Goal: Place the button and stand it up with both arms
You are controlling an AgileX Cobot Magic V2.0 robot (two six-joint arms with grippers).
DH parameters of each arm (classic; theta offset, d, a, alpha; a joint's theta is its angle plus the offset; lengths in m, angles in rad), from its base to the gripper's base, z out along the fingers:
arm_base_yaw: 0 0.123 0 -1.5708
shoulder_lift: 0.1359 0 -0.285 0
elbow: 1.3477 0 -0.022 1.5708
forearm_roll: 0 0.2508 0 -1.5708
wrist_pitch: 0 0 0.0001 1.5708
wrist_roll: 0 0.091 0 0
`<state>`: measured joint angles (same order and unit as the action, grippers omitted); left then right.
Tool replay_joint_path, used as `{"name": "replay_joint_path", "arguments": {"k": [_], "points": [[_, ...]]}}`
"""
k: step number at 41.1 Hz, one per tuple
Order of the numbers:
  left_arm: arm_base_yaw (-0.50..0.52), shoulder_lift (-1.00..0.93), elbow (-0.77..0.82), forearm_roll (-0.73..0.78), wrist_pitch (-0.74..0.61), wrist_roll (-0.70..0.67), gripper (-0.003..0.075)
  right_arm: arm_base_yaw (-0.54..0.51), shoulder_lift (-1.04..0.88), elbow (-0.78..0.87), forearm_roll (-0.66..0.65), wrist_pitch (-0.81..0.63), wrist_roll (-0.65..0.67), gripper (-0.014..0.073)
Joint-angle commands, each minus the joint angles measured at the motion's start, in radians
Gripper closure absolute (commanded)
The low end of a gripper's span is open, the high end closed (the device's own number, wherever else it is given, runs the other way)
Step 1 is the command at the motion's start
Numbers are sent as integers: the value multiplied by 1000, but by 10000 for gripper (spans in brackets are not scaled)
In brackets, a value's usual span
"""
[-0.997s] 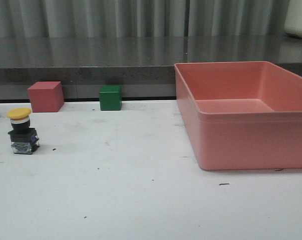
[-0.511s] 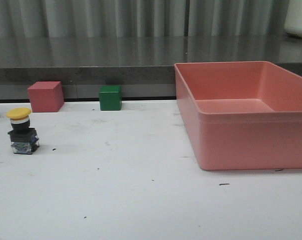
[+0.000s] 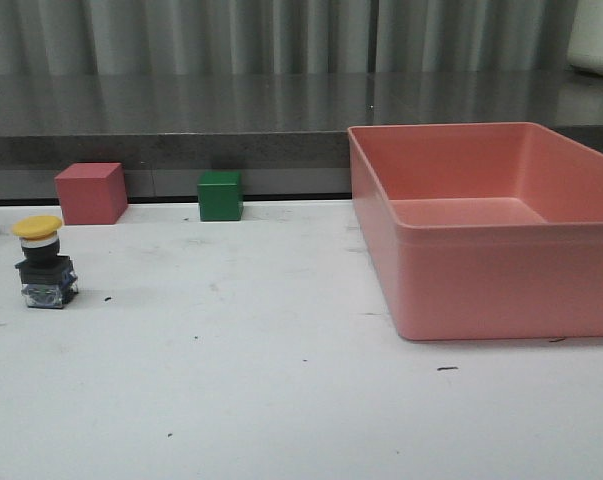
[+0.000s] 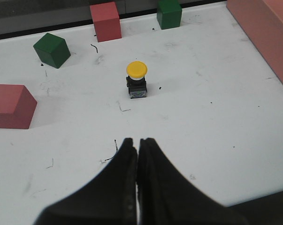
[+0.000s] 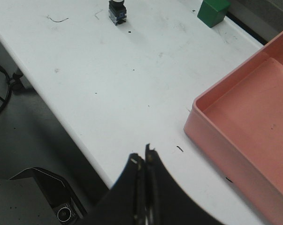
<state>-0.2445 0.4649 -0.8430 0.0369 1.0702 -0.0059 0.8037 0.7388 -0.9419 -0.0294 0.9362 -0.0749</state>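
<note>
The button (image 3: pixel 43 262) stands upright on the white table at the far left, yellow cap up on its black-and-clear base. It also shows in the left wrist view (image 4: pixel 137 80) and, cut by the frame's edge, in the right wrist view (image 5: pixel 117 10). My left gripper (image 4: pixel 138 141) is shut and empty, above the table some way short of the button. My right gripper (image 5: pixel 144 154) is shut and empty, over the table's near edge, far from the button. Neither arm shows in the front view.
A large pink bin (image 3: pixel 491 225) fills the right side. A red cube (image 3: pixel 91 193) and a green cube (image 3: pixel 221 195) sit at the back edge. Another green cube (image 4: pixel 51 49) and another red cube (image 4: pixel 11 105) lie left of the button.
</note>
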Motion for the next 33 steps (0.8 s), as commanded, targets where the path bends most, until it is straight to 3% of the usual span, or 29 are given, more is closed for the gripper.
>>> {"name": "replay_joint_path", "arguments": {"k": [1, 16, 21, 33], "points": [[-8, 7, -33, 0, -74, -10, 740, -3, -5, -26, 0, -65, -8, 662], [-8, -9, -23, 0, -78, -10, 740, -3, -5, -26, 0, -65, -8, 662], [41, -58, 18, -3, -130, -10, 740, -3, -5, -26, 0, -63, -8, 662], [143, -247, 366, -105, -593, -10, 740, -3, -5, -26, 0, -62, -8, 662]]}}
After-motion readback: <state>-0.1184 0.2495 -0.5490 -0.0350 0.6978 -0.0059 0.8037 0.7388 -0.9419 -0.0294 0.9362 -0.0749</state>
